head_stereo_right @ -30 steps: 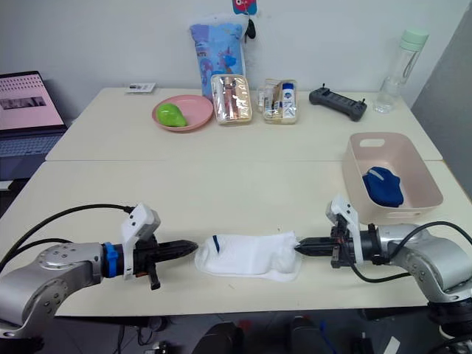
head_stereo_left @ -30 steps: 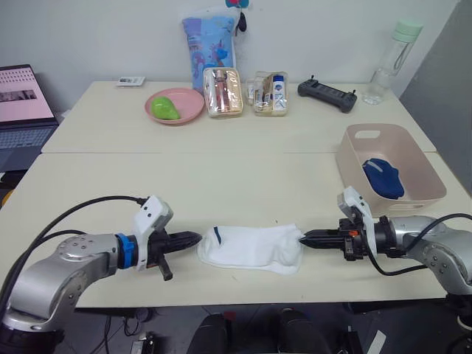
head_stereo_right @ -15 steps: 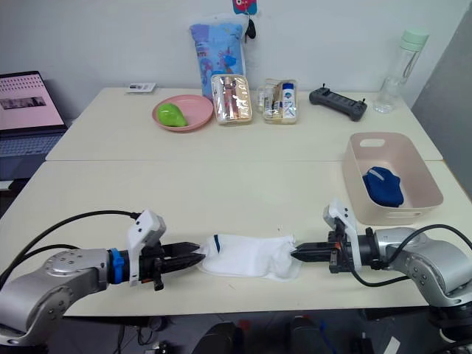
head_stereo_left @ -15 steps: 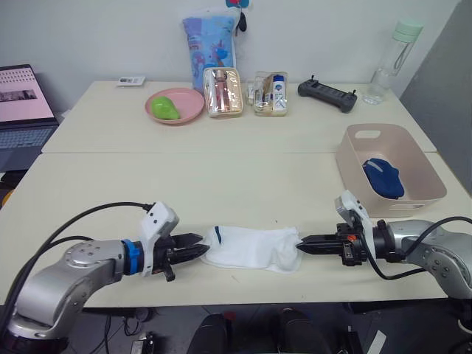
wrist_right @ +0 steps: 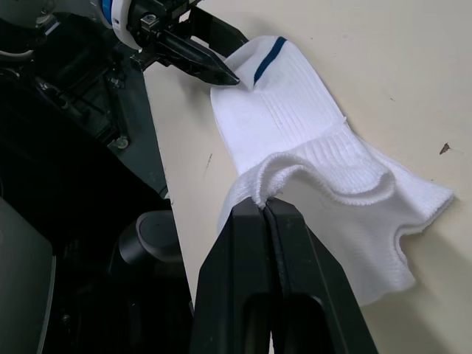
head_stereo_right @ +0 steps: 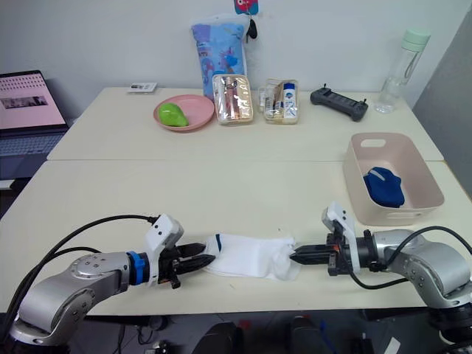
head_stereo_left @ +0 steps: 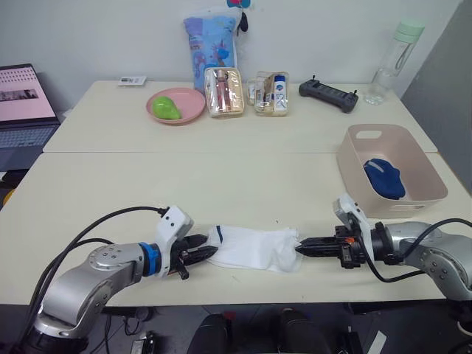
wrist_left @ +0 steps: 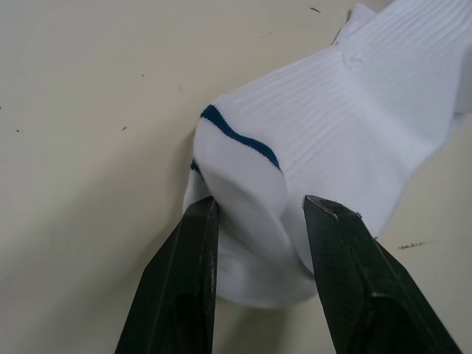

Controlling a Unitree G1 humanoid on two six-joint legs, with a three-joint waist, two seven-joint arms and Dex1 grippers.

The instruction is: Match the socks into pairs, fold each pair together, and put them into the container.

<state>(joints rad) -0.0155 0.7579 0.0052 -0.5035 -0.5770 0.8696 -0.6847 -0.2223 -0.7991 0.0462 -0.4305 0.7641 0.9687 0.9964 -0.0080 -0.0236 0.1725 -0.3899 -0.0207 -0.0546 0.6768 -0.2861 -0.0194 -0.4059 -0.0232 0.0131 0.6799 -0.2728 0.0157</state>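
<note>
The white socks (head_stereo_left: pixel 254 248) are lying stacked near the front edge of the bench (head_stereo_left: pixel 221 184), stretched between the two grippers. The left gripper (head_stereo_left: pixel 208 252) is sitting at the toe end with the dark blue mark, its jaws parted and straddling that end of the fabric, as the left wrist view is showing, with the cloth bulging up between the two black fingers (wrist_left: pixel 181 287). The right gripper (head_stereo_left: pixel 301 248) is pinching the opposite end, its jaws clenched on a raised ribbed fold of the socks, which is lifting slightly off the bench there. To the robot's right and a little farther back, the pink container (head_stereo_left: pixel 413 144) is resting on the bench with a folded dark blue pair (head_stereo_left: pixel 384 177) lying inside it. Along the far side of the bench are standing a round pink plate (head_stereo_left: pixel 184 114) holding a green object (head_stereo_left: pixel 165 108), two clear pouches (head_stereo_left: pixel 223 91), a black controller (head_stereo_left: pixel 328 94) and a clear bottle (head_stereo_left: pixel 391 53).
</note>
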